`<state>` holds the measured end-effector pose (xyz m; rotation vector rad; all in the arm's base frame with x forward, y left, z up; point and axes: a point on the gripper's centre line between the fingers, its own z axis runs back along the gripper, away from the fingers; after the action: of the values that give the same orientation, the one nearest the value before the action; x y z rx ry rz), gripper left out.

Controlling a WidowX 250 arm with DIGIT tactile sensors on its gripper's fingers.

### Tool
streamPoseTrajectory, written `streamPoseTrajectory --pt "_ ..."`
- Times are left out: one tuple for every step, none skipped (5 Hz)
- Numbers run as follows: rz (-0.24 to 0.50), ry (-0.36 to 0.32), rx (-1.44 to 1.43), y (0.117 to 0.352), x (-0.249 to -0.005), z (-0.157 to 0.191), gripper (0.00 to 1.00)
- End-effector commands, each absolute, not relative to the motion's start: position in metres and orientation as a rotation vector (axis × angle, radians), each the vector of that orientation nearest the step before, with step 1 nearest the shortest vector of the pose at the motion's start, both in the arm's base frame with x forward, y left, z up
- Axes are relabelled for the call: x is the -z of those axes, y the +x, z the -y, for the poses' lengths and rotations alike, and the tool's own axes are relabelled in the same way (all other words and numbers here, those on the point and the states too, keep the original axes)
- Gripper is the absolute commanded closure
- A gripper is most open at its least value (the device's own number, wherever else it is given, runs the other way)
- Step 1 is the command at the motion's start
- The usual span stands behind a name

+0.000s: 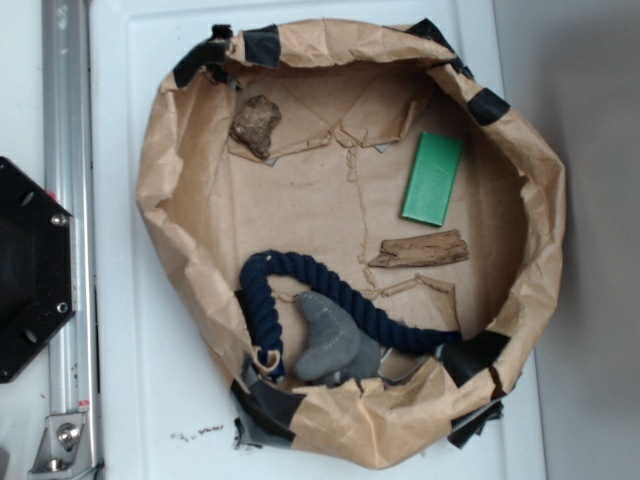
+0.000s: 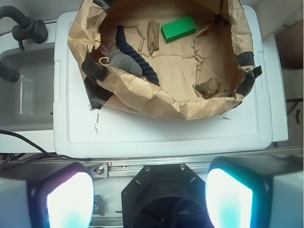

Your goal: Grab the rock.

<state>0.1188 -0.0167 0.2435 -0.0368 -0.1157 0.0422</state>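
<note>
From my exterior view, I see the rock [image 1: 256, 125] lying on the paper floor of the crumpled brown paper basin [image 1: 530, 190], in the upper left part, close under the rim and near a strip of black tape [image 1: 262, 45]. It touches nothing else. The green block [image 1: 433, 179] lies flat well to its right, and the splintered wood piece [image 1: 420, 250] sits just below that block, apart from it. Along the lower edge a dark blue rope [image 1: 262, 290] curves around the grey lump [image 1: 330, 340], which rests against it. The basin stands on the white worktop [image 1: 125, 300], with a metal rail [image 1: 68, 200] running down the left side. In my wrist view the claw [image 2: 149, 197] is wide open, its two pale fingers [image 2: 69, 199] spread far apart at the bottom of the picture, holding nothing. It hovers off the near edge of the worktop [image 2: 166, 135], well apart from the basin [image 2: 156, 102]. There, the rock [image 2: 209, 87] sits at the near right of the basin floor, just inside the paper wall, with the green block [image 2: 178, 28] further back.
</note>
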Motion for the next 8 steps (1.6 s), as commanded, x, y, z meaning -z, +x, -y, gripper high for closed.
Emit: streamPoseTrajectory --pt "0.116 -0.037 -0.042 0.119 -0.243 0.017 0.0" --pt "0.107 0.095 0.033 0.162 -0.216 0.002 0.0" --pt "0.108 0.183 0.158 0.196 -0.187 -0.011 0.0" --pt "0.112 0.122 0.218 0.21 -0.163 -0.028 0.0" --pt "0.157 0.116 0.178 0.215 -0.146 -0.061 0.0" --pt "0.157 0.116 0.178 0.215 -0.146 -0.061 0.0" --pt "0.157 0.116 0.178 0.215 -0.146 -0.061 0.0" --pt "0.157 0.116 0.178 0.215 -0.146 -0.061 0.0"
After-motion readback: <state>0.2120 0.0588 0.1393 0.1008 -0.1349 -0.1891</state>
